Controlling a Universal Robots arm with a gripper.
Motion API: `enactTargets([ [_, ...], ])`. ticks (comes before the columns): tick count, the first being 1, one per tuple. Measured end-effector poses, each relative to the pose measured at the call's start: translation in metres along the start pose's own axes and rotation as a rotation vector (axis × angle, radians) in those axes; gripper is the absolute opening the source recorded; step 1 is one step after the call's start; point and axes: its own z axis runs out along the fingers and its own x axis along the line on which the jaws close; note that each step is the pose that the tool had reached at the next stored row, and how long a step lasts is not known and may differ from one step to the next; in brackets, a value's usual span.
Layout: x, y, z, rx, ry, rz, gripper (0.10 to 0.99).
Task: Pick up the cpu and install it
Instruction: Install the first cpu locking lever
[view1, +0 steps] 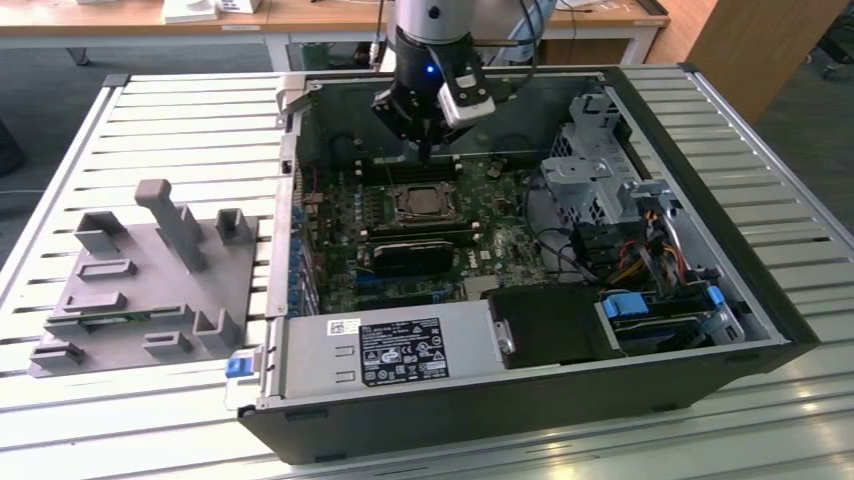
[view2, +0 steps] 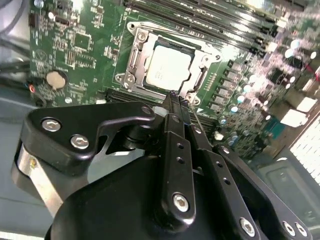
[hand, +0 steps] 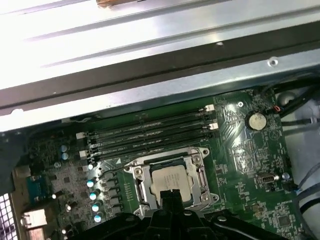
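cpu (view2: 168, 67) seated in motherboard socket (view2: 137, 60). tool (view2: 177, 99) just above it, fingers pressed together, pinching nothing, inside PC case (view1: 747, 300).

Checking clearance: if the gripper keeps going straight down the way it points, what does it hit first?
Probably the motherboard just beyond the cpu and socket, near the memory slots. The gripper is shut and empty; depth is unclear.

The cpu (view2: 169, 68), silver-grey and square, lies flat in its socket.
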Motion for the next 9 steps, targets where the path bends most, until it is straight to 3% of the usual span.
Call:
enactTargets([
  [9, 0.0000, 0.0000, 0.0002, 0.001, 0.0044, -0.156, 0.106],
])
